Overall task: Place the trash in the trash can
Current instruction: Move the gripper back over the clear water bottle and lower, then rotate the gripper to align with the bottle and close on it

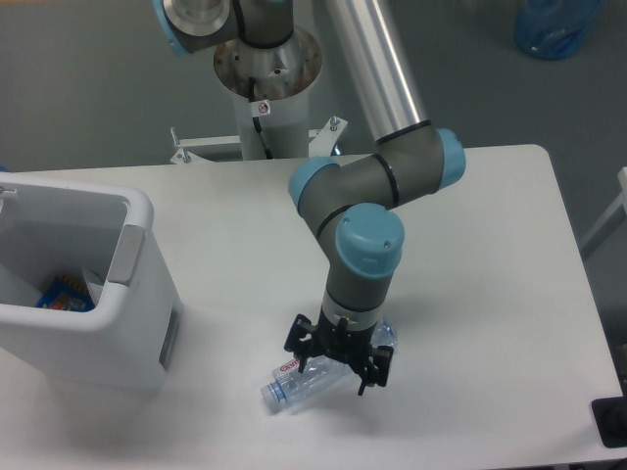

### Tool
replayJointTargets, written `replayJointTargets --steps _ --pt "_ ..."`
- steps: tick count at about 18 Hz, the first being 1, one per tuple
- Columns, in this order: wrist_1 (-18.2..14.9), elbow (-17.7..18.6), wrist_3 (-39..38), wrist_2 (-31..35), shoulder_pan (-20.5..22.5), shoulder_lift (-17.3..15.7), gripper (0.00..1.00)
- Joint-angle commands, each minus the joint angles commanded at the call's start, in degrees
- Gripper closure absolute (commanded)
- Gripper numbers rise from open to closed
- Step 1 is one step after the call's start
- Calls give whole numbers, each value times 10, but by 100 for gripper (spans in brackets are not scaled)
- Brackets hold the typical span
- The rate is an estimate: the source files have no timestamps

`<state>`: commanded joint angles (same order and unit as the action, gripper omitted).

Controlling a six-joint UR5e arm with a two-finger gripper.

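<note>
Right over the bottle (313, 377), tool (338, 364) spread wide

Bottle lies slanted, fingers straddling its middle, bin (137, 294) well off left.

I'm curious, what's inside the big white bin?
Inside the trash can a blue and orange packet shows. The front wall hides the rest of the bottom.

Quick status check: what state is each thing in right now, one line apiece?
Clear crushed plastic bottle with red-and-white label: lying on its side on the table, under the pincer.
Pincer: down over the bottle, fingers astride it; closure unclear.
Large white rectangular plastic bin: upright, open-topped, something colourful inside.
</note>
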<state>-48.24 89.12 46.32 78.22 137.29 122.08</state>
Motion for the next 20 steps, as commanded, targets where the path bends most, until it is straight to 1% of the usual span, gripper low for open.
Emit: replayJointTargets --steps 3,8,12,14,19,20 --pt "-11 3 6 4 -4 3 0" --pt "-12 12 68 28 -6 6 0" --pt "-11 10 69 40 -10 17 0" --pt "-7 1 66 42 -12 32 0" --pt "-7 -7 64 83 -23 47 0" --pt "-7 -8 63 88 -24 47 2"
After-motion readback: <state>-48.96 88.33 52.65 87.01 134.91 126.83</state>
